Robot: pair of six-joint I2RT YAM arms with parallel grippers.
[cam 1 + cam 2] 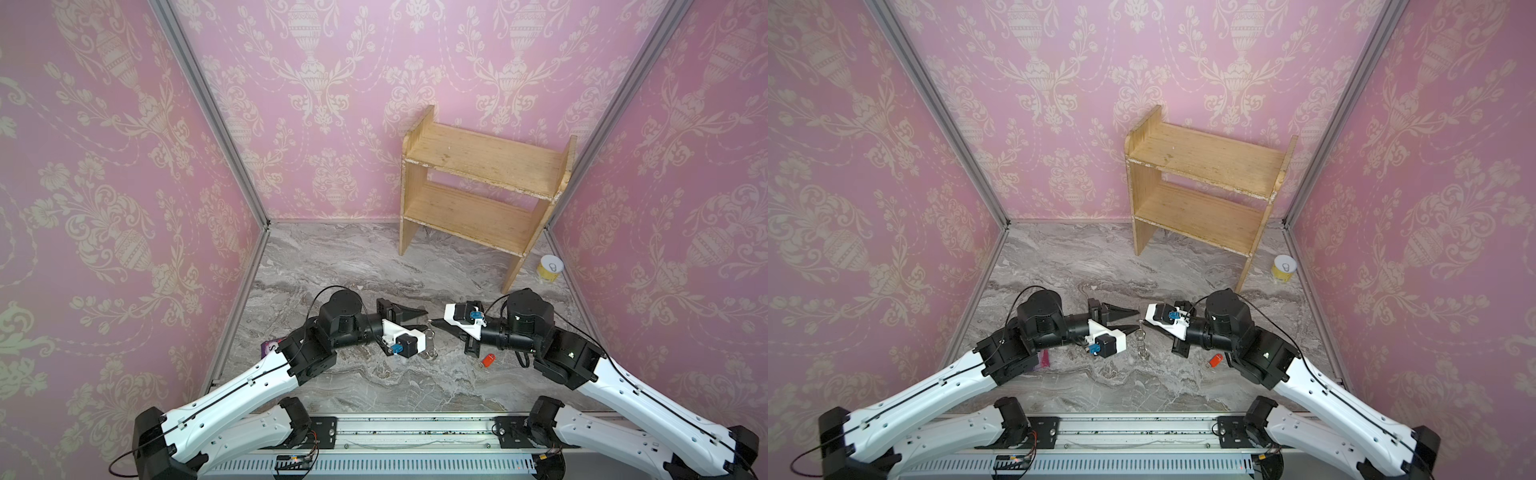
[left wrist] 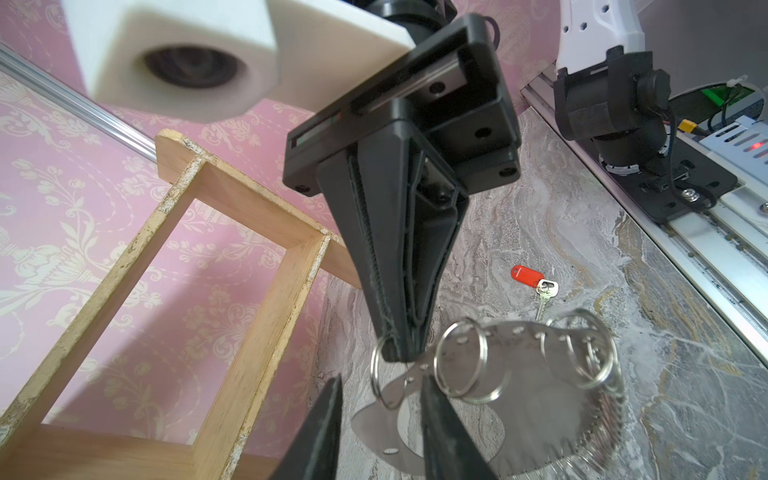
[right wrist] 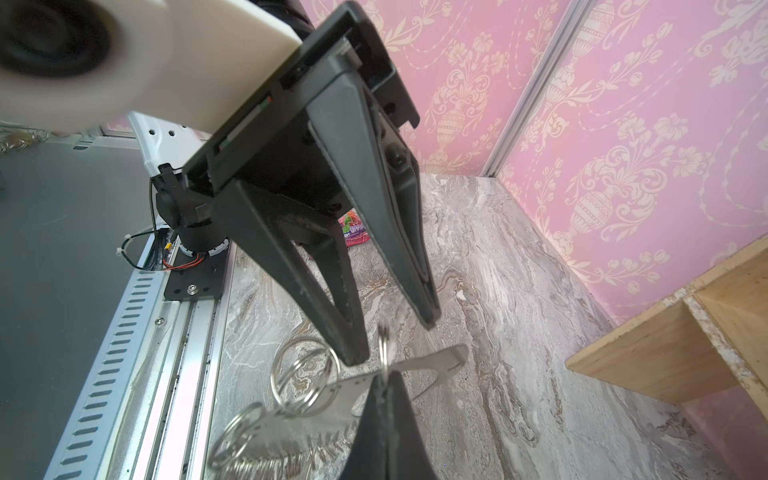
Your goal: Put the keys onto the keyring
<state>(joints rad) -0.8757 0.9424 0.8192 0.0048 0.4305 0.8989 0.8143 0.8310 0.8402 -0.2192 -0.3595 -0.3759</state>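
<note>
Top view: right claw (image 1: 1145,322) pinched shut on keyring (image 1: 1142,345), mid-frame, long axis down-frame; keys (image 1: 1215,360) on surface (image 1: 1100,257) to its right | Left wrist: left claw (image 2: 378,415) partly open, straddling keyring's end, not closed on it; keys' blade points down-frame.

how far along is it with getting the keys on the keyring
Done: the keyring is held up off the table, pinched by the shut right gripper. In hand: the left gripper sits at the keyring's end with its jaws apart. Left: the keys, with the red tag, lie on the table, on no ring; they need picking up and threading on.
</note>
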